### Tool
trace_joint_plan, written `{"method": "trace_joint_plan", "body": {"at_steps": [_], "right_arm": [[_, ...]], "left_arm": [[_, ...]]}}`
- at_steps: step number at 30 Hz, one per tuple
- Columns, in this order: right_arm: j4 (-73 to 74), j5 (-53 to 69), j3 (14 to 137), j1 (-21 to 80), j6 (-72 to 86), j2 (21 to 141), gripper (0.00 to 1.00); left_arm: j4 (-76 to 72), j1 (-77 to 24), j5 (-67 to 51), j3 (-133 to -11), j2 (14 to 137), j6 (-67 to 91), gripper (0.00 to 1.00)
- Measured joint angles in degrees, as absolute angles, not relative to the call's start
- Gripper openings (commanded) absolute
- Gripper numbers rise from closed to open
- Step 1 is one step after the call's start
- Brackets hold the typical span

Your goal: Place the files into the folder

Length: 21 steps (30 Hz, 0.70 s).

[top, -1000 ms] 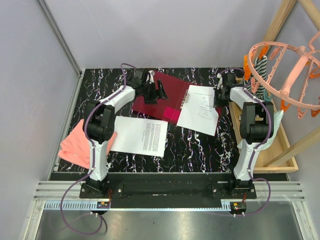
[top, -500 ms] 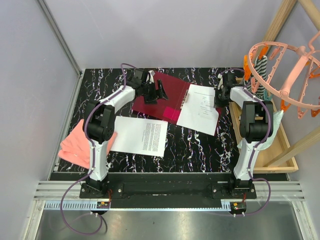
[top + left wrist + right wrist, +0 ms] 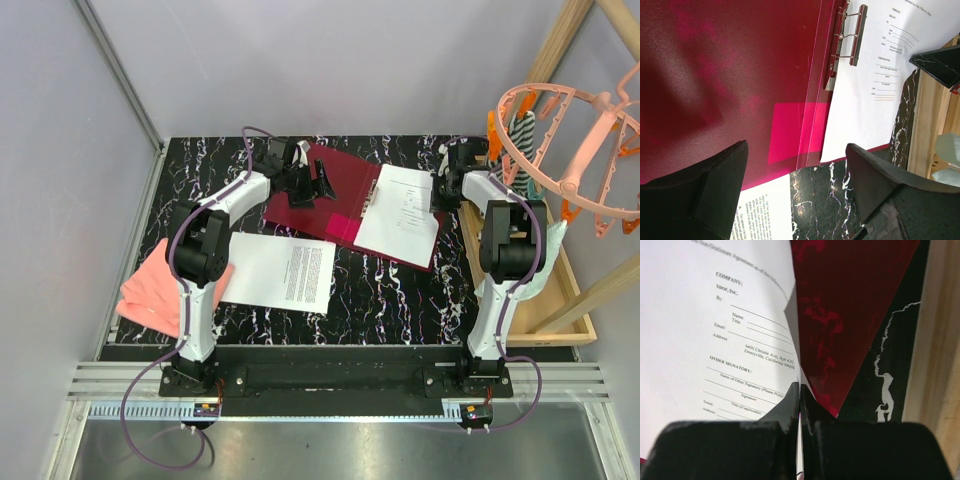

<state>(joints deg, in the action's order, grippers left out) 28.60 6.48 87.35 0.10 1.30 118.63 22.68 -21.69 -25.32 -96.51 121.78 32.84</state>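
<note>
moved: sheet (image 3: 400, 215) slid toward 1 o'clock, further onto folder (image 3: 335, 190)
right gripper (image 3: 799, 390): clamped on sheet
left gripper (image 3: 796, 170): apart, empty

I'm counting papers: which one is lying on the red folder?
The right sheet, pinched by the right gripper; the other sheet lies on the table.

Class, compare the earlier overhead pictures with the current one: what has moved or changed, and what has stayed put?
The right end effector, shut on the edge of the form sheet, has moved a little toward the table's far right, dragging that sheet further onto the open red folder. The left end effector stays open above the folder's left half. The other sheet and the pink cloth have not moved.
</note>
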Motion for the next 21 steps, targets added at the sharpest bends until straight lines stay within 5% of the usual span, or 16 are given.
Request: {"method": "trace_joint_plan", "body": {"at_steps": [15,21], "right_arm": [[28.58,7.53,87.70,-1.61,-0.54,119.17,0.01],[28.45,9.04,87.70,-1.61,-1.63,119.17,0.45]], "left_arm": [[22.68,-21.69,-25.45,-96.51,121.78,32.82,0.82],[22.68,-22.09,-25.82,-96.49,121.78,32.80,0.82]]}}
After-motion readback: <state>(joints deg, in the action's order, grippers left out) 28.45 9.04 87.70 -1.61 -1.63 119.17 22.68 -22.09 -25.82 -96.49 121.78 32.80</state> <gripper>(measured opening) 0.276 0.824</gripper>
